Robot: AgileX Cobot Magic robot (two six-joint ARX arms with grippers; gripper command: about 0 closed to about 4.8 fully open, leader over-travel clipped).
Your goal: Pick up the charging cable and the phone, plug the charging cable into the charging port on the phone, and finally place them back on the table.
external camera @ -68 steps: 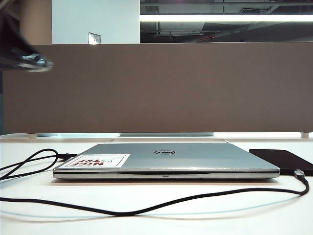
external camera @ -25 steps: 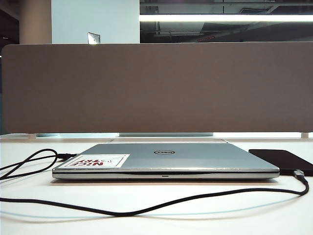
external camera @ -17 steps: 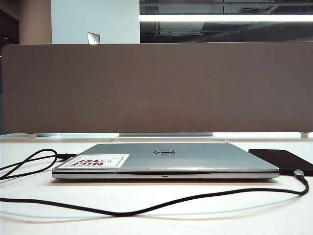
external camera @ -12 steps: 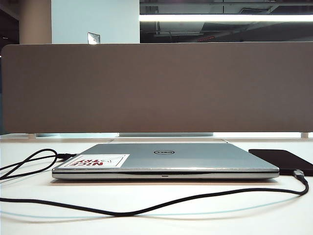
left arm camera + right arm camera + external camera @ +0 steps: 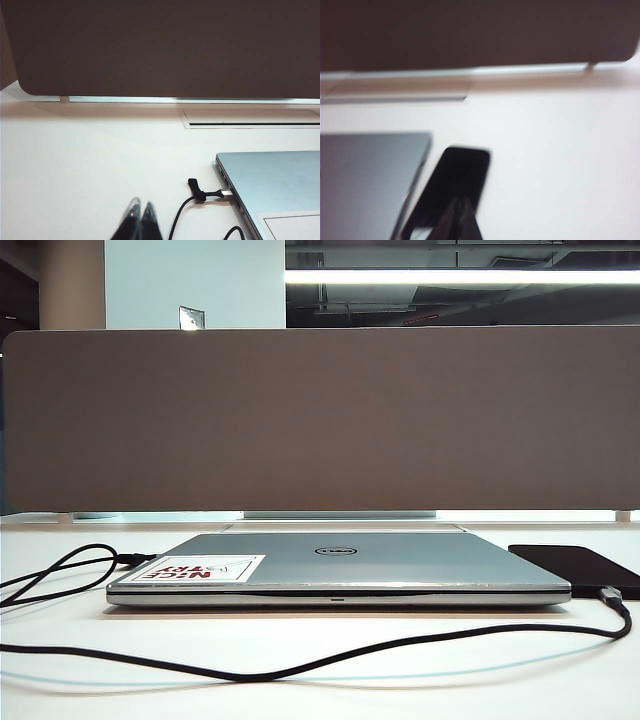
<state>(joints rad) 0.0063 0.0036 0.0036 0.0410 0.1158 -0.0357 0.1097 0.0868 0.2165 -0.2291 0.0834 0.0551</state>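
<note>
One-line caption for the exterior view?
Closed silver Dell laptop on white table; glossy black phone beside it, thin black charging cable looping in front.

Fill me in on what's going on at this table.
Nothing is being handled at this moment. The phone lies flat on the white table beside the closed silver laptop, with the charging cable running to its near end. Both hands are shut and empty: the left hand hangs over bare table near the laptop's other cord, the right hand over the phone.
</note>
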